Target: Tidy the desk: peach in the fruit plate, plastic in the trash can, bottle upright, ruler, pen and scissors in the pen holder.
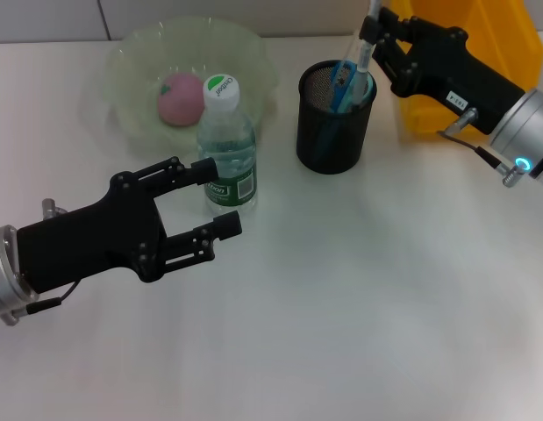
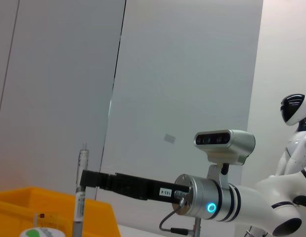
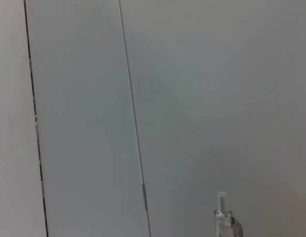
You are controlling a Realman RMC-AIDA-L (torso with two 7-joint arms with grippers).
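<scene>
A: Head view. Left end effector point(image 1: 220, 196) at near left over the table point(image 1: 359, 298), fingers spread wide, nothing between them. Its tips sit just beside the bottle point(image 1: 227, 147), both fingers near cap height; contact can't be told. Bottle stands upright, white cap on, just in front of the fruit plate point(image 1: 253, 53).

B: Peach?

A: Peach point(image 1: 181, 98) lies inside the fruit plate, far left.

B: Right side?

A: Right end effector point(image 1: 370, 39) at far right above the pen holder point(image 1: 333, 118), pinching the pen point(image 1: 367, 44), which stands nearly upright with its lower end down in the cup. Scissors point(image 1: 346, 83) with blue handles already stand in the holder. Trash can point(image 1: 468, 61) sits behind the right arm, far right.

B: Wrist cameras add anything?

A: Left wrist view looks across: shows the right arm's fingers closed on the pen point(image 2: 80, 197) from the side, the yellow trash can point(image 2: 24, 210) below, and the bottle cap point(image 2: 41, 233) at the edge. Right wrist view shows only wall panels and the pen's top end point(image 3: 225, 219). Ruler not made out in any view.
</scene>
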